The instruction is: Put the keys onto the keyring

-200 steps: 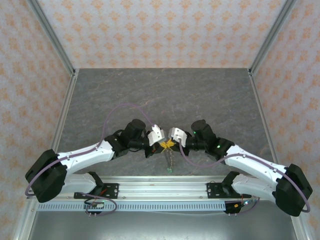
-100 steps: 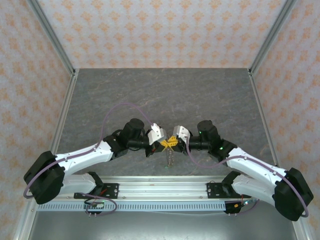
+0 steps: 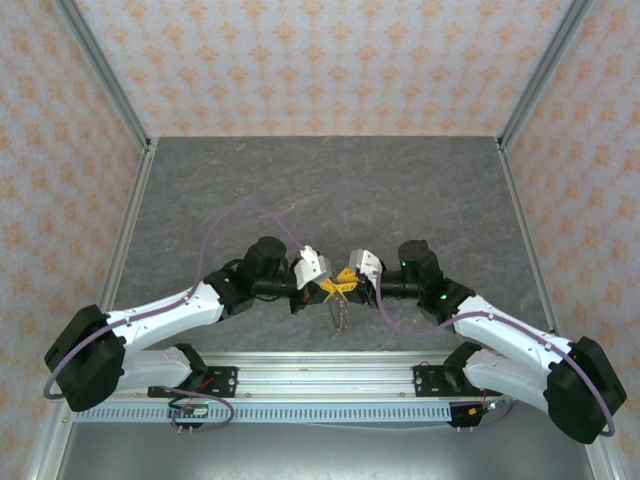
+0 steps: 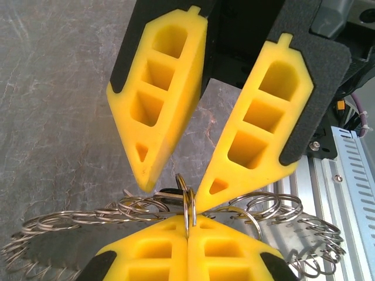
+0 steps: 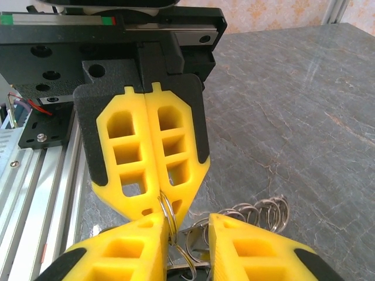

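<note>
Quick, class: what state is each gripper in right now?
Left gripper: closed, pinching a ring of the keyring.
Right gripper: open.

No writing, label, brand mark, number or sign is legible on any surface in these views.

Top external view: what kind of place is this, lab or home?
Likely a robot test cell, not a home: a left arm and a right arm bolted to a metal rail at the near edge, a grey stone-look tabletop, and patterned wall panels framed by aluminium posts.
</note>
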Available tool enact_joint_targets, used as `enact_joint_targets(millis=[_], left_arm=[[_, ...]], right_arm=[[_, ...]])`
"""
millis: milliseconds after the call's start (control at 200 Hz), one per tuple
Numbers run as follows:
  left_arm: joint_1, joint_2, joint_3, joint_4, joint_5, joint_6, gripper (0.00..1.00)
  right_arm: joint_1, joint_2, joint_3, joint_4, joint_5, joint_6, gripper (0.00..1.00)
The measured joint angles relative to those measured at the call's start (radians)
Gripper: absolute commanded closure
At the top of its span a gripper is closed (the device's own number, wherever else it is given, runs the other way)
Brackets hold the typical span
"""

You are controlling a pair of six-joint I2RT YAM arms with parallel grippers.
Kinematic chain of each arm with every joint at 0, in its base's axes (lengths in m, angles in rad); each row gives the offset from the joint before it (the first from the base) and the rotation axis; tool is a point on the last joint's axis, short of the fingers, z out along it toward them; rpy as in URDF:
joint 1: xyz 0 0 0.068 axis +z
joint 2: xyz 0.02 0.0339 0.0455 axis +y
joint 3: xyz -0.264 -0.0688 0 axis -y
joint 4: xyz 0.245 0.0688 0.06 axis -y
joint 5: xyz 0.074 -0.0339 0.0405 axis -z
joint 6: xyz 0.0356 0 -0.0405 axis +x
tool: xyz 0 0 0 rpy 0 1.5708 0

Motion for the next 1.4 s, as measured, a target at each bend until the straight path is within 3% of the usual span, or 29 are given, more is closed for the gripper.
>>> enact_joint_targets(millis=[290,440,520,981,1251,1361,1396], left_arm=[[0.0,-0.007,0.0,-0.001,0.0,0.0,1.0],[0.0,-0.007,0.0,-0.005,0.003,0.0,1.0],[0.0,-0.007,0.0,-0.006,0.003,0.0,1.0],[0.0,-0.019,0.024,-0.046,-0.005,0.024,0.91],[0.0,-0.002,0.068,-0.117,-0.009,0.064,0.89],[-0.004,0.007,0.069,-0.133,-0.008,0.072,0.9],[-0.006,0.008,0.069,-0.137,-0.009,0.075,0.97]], right_arm=[[-0.005,-0.005,0.0,-0.008,-0.04,-0.002,0.97],[-0.006,-0.004,0.0,-0.011,-0.048,-0.003,0.9],[-0.006,0.0,0.0,-0.011,-0.053,-0.006,1.0],[-0.012,0.026,0.111,-0.181,-0.077,-0.026,1.0],[0.034,0.058,0.23,-0.385,0.013,-0.123,1.0],[0.051,0.07,0.246,-0.426,0.039,-0.146,1.0],[0.055,0.071,0.247,-0.433,0.043,-0.15,1.0]])
